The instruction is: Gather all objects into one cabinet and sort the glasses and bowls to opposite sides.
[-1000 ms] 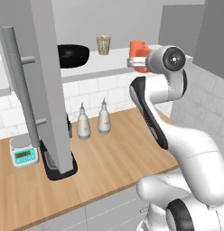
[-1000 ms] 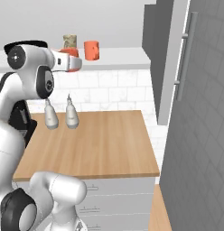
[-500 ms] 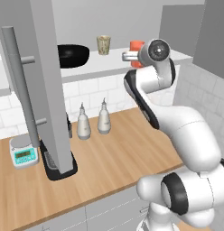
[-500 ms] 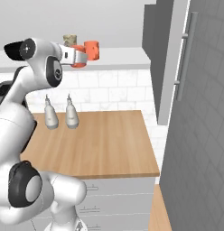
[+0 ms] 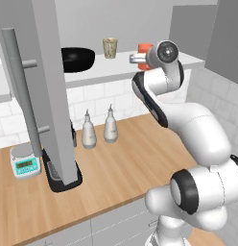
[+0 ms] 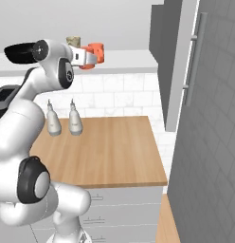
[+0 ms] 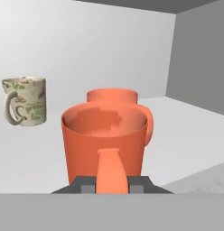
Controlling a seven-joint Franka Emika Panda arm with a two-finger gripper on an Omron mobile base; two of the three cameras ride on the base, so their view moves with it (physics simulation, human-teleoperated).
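My gripper (image 7: 113, 182) is shut on the handle of an orange mug (image 7: 105, 137), which it holds upright just above the white shelf (image 7: 177, 131) of the cabinet. A second orange mug (image 7: 111, 95) stands close behind it. To the left on the shelf is the beige speckled cup (image 7: 25, 107). From the left base view the gripper (image 5: 136, 58) reaches in from the right with the orange mug (image 5: 144, 49). The beige cup (image 5: 110, 48) stands mid-shelf and the wide black bowl (image 5: 75, 58) at the left. In the right base view the held mug (image 6: 95, 52) hides only a small part of the shelf behind it.
The cabinet's grey door (image 5: 51, 96) with its bar handle (image 5: 22, 96) stands open over the wooden counter (image 5: 116, 168). Two white bottles (image 5: 89, 132) (image 5: 110, 127) stand at the tiled wall and a small scale (image 5: 26, 163) sits at the left. A tall grey cabinet (image 6: 204, 118) rises at the right.
The arm has folded its elbow inward and carried the orange mug a little farther in over the shelf, up to the second orange mug. The grip stayed shut.
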